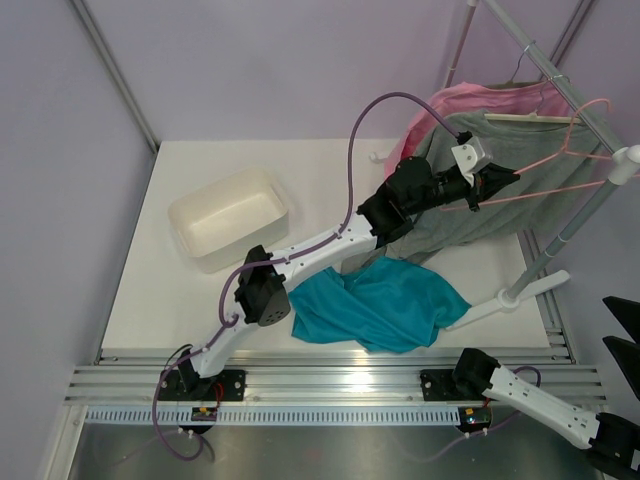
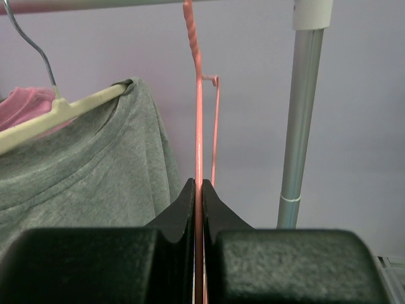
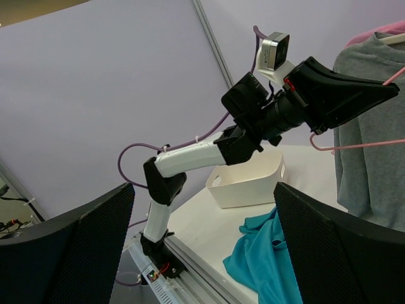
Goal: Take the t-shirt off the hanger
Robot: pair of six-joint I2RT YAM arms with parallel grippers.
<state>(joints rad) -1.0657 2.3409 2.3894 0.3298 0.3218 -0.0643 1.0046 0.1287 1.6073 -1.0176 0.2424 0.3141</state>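
Observation:
The teal t-shirt (image 1: pixel 385 305) lies crumpled on the white table, off the hanger; it also shows in the right wrist view (image 3: pixel 272 259). The thin pink wire hanger (image 1: pixel 570 150) hangs bare from the rack rail. My left gripper (image 1: pixel 510 180) is raised beside the rack and shut on the hanger's wire (image 2: pixel 199 139), which runs straight up between the closed jaws (image 2: pixel 199 183). The right wrist view shows this grip from the side (image 3: pixel 386 92). My right gripper (image 1: pixel 622 335) is open and empty at the near right, beyond the table edge (image 3: pixel 202 240).
A grey t-shirt (image 1: pixel 500 130) on a pale wooden hanger and a pink t-shirt (image 1: pixel 470 98) hang on the rack behind the left gripper. The rack's pole (image 1: pixel 560 240) and foot stand at the right. A white bin (image 1: pixel 230 215) sits at the left.

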